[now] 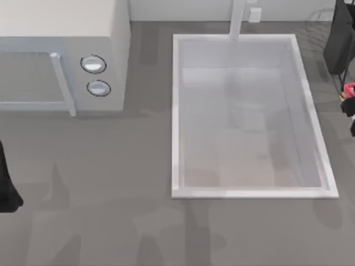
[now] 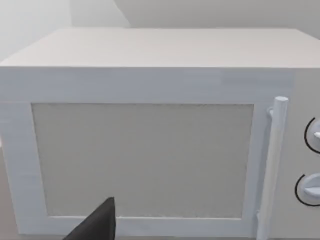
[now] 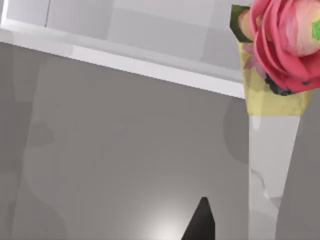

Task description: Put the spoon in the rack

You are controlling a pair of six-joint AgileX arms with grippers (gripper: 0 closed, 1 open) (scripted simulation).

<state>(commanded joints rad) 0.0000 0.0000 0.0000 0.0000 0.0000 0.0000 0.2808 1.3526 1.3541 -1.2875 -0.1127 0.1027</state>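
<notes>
Spoon (image 3: 280, 55) (red head, yellow neck) riding by my right hand (image 1: 350, 105), near the rack (image 1: 339, 39) | grip: cannot tell | left hand (image 1: 6, 188) parked, facing microwave (image 2: 150, 150)

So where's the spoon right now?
The spoon sits at the top view's far right edge, right of the sink, below the dark rack.

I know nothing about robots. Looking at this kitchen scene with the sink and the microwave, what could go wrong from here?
1. The spoon, with its red head, is riding by the right hand; a nudge might shift it.
2. The sink lies open close by, so a slipped spoon could drop into it.
3. The rack is at the top right corner, partly out of view, so aiming there looks hard.
</notes>
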